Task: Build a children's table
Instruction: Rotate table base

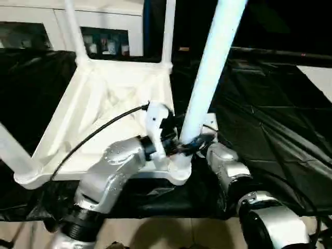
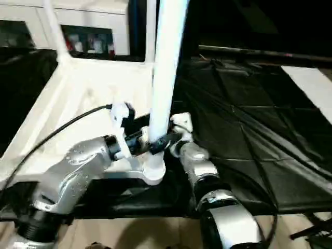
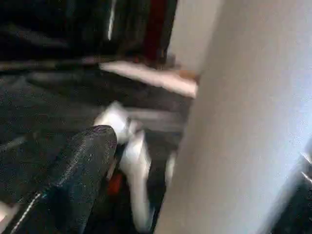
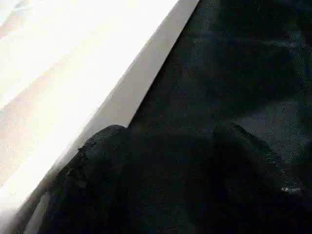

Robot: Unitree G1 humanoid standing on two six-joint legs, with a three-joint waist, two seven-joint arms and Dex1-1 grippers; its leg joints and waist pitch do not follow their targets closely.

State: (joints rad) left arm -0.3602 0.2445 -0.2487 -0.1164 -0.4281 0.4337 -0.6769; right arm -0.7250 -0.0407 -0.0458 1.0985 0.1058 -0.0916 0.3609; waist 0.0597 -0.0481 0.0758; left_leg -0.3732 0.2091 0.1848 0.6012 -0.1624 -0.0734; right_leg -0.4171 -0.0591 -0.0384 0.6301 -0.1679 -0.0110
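Observation:
The children's table lies upside down on black cloth, ribbed underside up. Three white legs stand in its other corners. A fourth leg rises slightly tilted from the near right corner socket. My left gripper reaches that leg's base from the left, open, with one black finger standing apart from the leg. My right gripper comes from the right with a black finger wrapped across the front of the leg just above the socket, shut on it.
Black cloth covers the work surface, with a wide stretch to the right of the table. A white glass-door cabinet stands behind. A black cable runs from my left wrist over the tabletop. Pale floor shows at the near edge.

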